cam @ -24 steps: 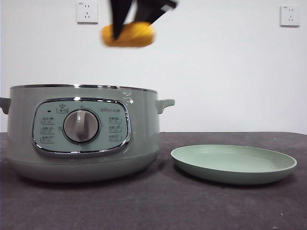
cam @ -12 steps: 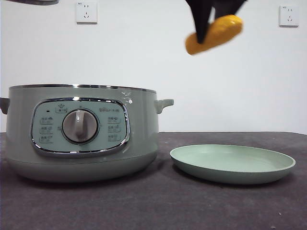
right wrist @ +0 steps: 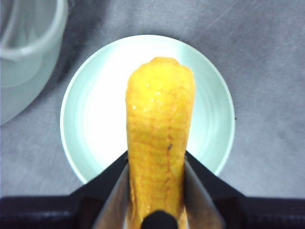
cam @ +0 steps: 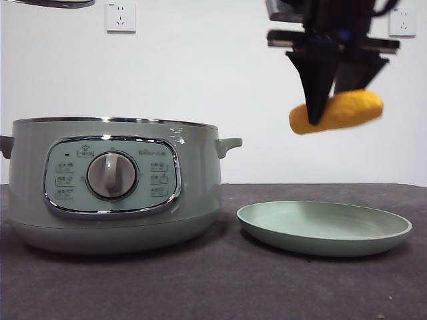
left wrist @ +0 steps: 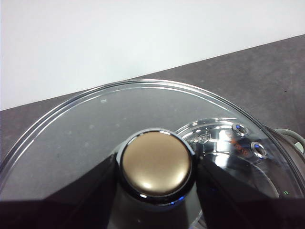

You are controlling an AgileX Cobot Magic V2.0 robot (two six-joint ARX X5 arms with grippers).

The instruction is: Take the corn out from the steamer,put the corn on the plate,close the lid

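Black fingers [right wrist: 116, 191] of your right gripper [cam: 331, 100] are clamping the short yellow-orange corn cob [cam: 337, 111] across its middle, and you are holding it in the air above the plate, well clear of it, with one end tilting slightly down toward the cooker. Going by size: your large round sage-green steamer [cam: 113, 187], with its chrome-framed panel and grey knob, is sitting uncovered on the dark grey table [cam: 213, 287], just beside the plate. Your left gripper [left wrist: 155, 164] is gripping the round glass lid [left wrist: 86, 138] by its knob, one black jaw on each side, and is holding it raised over the open pot; only its chrome edge is showing at the front view's top corner. Next, the shallow round pale green plate [cam: 324, 229] is lying bare on the table, directly beneath the cob in the right wrist view.
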